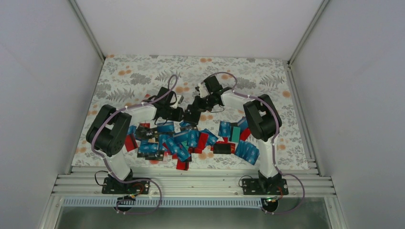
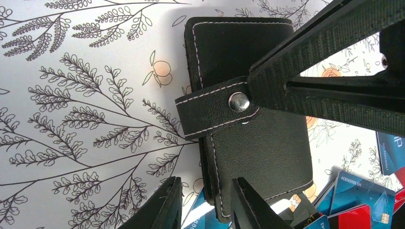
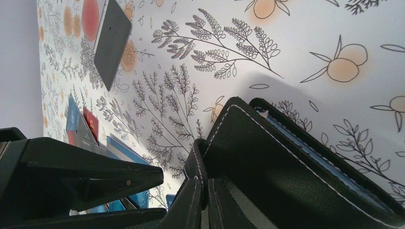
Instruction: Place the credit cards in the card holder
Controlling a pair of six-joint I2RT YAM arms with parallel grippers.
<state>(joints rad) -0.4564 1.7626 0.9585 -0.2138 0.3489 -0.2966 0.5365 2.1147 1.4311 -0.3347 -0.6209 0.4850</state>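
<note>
We find the card holder (image 1: 192,115) just beyond the heap of credit cards (image 1: 184,140), folded shut, its snap strap (image 2: 215,107) lying across it. Our right gripper (image 2: 252,90), coming in from the heap's far right, is pinched tight on that strap. Our left gripper (image 2: 205,186), at the holder's edge nearest the heap, stands narrowly parted astride 1 corner, not yet clamped.

The left arm (image 1: 109,131) and the right arm (image 1: 261,119) look alike: bulky matt black joints joined by white links, a thin lilac cable (image 1: 223,73) looping along each, and long black fingers (image 2: 325,43) with ribbed sides and a small silver screw (image 2: 383,60).
</note>
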